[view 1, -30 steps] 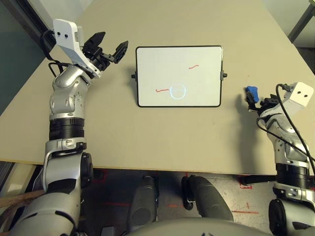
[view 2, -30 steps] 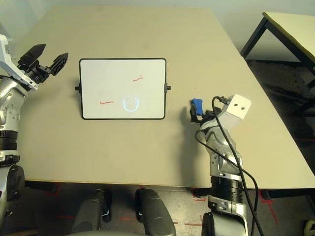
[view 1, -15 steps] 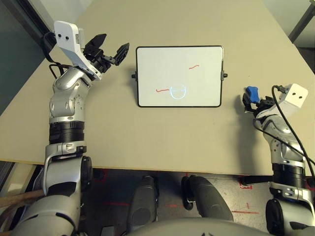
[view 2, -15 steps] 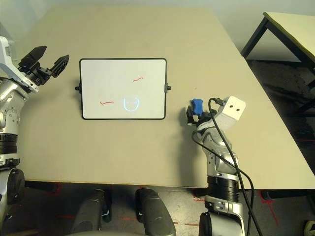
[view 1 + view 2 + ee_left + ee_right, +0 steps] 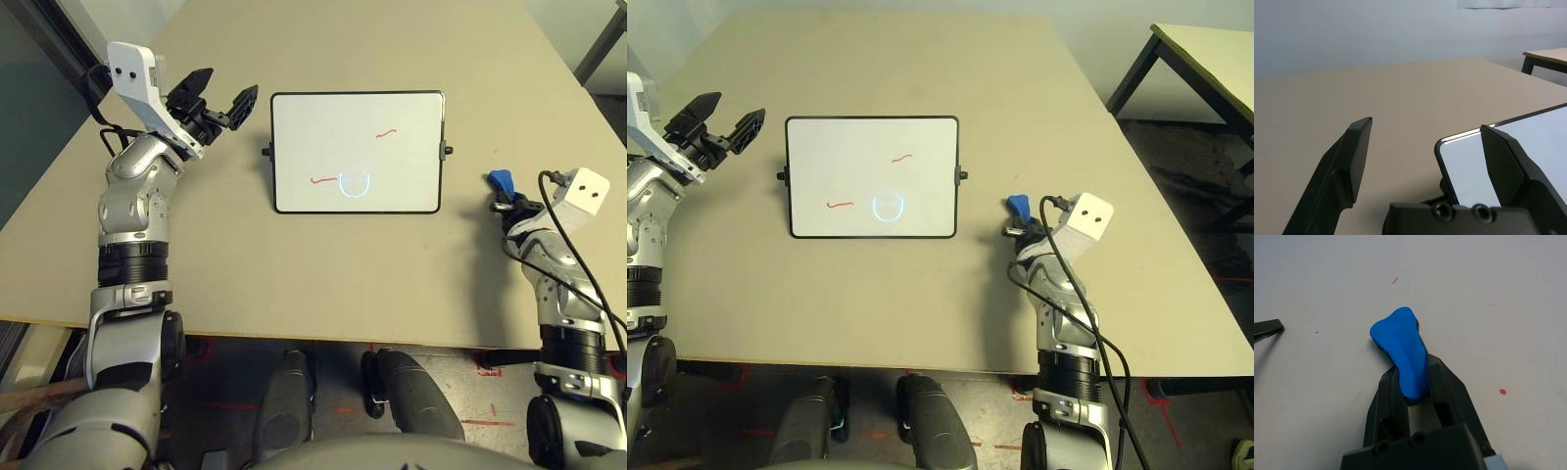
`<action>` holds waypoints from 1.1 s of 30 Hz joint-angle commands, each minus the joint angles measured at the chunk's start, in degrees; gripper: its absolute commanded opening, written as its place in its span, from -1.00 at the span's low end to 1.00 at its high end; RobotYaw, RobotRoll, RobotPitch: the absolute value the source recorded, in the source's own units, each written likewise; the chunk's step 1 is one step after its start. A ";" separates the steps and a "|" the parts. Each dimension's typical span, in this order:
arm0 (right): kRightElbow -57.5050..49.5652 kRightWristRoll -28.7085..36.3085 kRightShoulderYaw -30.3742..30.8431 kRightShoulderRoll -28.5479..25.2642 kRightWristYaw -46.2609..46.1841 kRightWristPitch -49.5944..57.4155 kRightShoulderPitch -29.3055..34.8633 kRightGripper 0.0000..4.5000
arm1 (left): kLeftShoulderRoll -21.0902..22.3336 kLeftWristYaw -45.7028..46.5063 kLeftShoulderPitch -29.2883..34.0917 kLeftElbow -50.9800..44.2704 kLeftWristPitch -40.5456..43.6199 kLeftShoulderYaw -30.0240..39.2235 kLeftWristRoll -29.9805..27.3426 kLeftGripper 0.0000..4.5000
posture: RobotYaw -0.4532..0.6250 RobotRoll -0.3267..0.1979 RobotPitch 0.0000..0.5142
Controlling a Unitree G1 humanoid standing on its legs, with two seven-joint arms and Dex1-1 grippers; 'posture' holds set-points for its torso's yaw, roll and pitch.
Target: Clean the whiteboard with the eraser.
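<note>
Tabletop scene: right gripper (image 5: 1411, 384) clamps the blue eraser (image 5: 1401, 350) near one end; left gripper (image 5: 217, 96) gapes; eraser could pivot loose.

Blue eraser (image 5: 1403, 352) lies right of the scribbled whiteboard (image 5: 356, 152).

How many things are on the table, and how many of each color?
White: 1, the whiteboard
Blue: 1, the eraser
Total: 2
</note>
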 commanded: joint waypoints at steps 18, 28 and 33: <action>-13.24 4.27 20.28 -38.59 46.76 10.64 -17.29 -0.70 | -0.05 -6.65 -3.98 4.06 1.20 -4.85 1.46 1.00 | -0.40 0.25 -0.52; -6.16 -6.91 37.56 -23.01 49.07 1.69 -27.29 -0.70 | 2.02 -16.68 1.35 -4.61 11.88 -12.15 0.23 1.00 | -0.33 0.25 -0.56; -1.71 -11.05 40.03 -19.82 50.67 -3.74 -28.38 -0.70 | 4.13 -17.69 3.77 -8.04 16.11 -11.86 -0.26 1.00 | -0.27 0.25 -0.56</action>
